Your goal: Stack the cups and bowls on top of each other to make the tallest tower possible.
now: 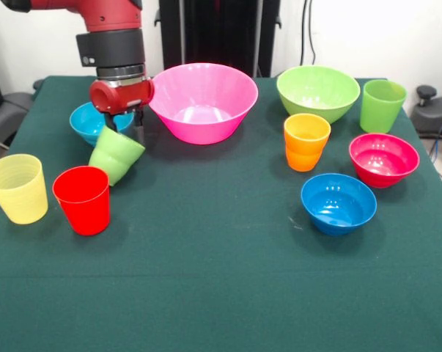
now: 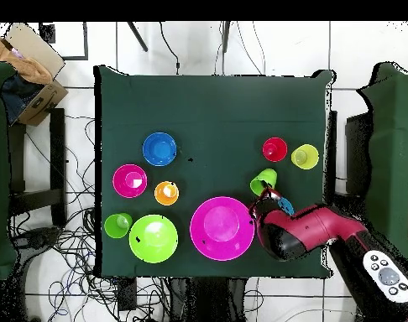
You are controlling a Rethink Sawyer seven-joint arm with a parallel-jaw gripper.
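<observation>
My gripper (image 1: 122, 123) (image 2: 264, 198) is shut on the rim of the small green cup (image 1: 116, 155) (image 2: 264, 180), which hangs tilted beside the large pink bowl (image 1: 203, 101) (image 2: 222, 228). Behind the gripper, partly hidden, is the light blue bowl (image 1: 87, 121) (image 2: 285, 205). The red cup (image 1: 82, 199) (image 2: 274, 149) and yellow cup (image 1: 17, 188) (image 2: 305, 156) stand near it. Each standing alone are the lime green bowl (image 1: 317, 92) (image 2: 153, 238), lime cup (image 1: 382, 105), orange cup (image 1: 306, 141), magenta bowl (image 1: 383, 158) and darker blue bowl (image 1: 339, 202). No tower shows.
The green cloth table (image 1: 206, 293) ends close behind the pink and lime bowls. Green-covered tables stand on both sides of the table in the overhead view, with cables on the floor, and a cardboard box (image 2: 27, 71) sits off one corner.
</observation>
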